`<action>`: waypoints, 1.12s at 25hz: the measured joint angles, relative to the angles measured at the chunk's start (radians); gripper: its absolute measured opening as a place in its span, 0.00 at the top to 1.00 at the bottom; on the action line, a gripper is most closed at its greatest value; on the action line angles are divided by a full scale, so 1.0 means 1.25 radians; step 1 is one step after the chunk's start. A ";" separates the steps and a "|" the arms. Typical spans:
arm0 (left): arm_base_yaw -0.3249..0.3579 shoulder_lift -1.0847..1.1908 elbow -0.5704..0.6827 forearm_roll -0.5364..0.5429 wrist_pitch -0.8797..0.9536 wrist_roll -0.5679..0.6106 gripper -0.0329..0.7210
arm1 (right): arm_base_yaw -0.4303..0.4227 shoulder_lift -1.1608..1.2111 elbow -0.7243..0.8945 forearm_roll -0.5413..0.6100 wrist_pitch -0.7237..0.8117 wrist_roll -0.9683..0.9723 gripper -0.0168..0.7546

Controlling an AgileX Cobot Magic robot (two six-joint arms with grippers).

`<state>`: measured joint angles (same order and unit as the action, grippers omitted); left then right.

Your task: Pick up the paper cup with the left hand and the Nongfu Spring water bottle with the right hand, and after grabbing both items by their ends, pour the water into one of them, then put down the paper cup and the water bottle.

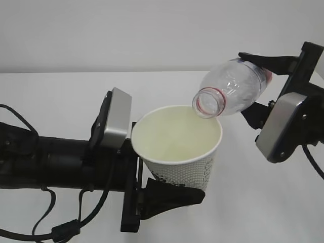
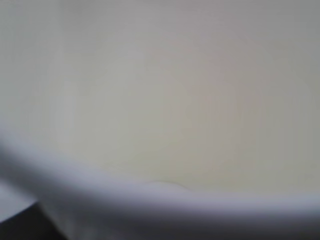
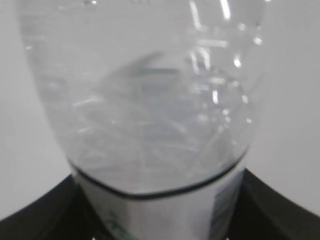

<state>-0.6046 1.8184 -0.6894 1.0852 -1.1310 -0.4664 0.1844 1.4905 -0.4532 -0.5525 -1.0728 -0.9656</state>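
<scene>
so nearest the exterior camera the left hand (image 1: 169,195) has its black jaws clamped round the lower part of the paper cup (image 1: 177,152), holding it up off the white table (image 1: 61,96) and leaning a bit. Left wrist view is just a blurry close-up of the cup (image 2: 160,100). A little farther back, the right hand (image 1: 263,88) pinches the Nongfu Spring water bottle (image 1: 230,88) by its body, tipped mouth-down, open neck right over the cup's far rim. Can't see any water stream
</scene>
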 joint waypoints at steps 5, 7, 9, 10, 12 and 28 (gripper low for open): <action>-0.023 -0.024 0.000 0.009 0.049 -0.021 0.27 | 0.000 -0.025 0.002 -0.003 0.000 0.006 0.32; -0.043 -0.024 0.000 0.010 0.068 -0.023 0.27 | 0.000 -0.030 0.002 -0.004 0.000 0.008 0.32; -0.056 -0.024 0.000 0.012 0.086 -0.023 0.27 | 0.000 -0.031 0.002 -0.005 0.000 0.008 0.32; -0.059 -0.024 0.000 0.012 0.089 -0.023 0.27 | 0.000 -0.031 0.002 -0.006 0.000 0.008 0.32; -0.061 -0.024 0.000 0.010 0.097 -0.023 0.27 | 0.000 -0.031 0.002 -0.010 0.000 0.008 0.32; -0.063 -0.024 0.000 -0.013 0.121 -0.024 0.27 | 0.000 -0.032 -0.029 -0.020 0.000 -0.005 0.32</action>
<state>-0.6828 1.7890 -0.6894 1.0688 -0.9794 -0.4967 0.1844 1.4507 -0.4898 -0.5774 -1.0728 -0.9720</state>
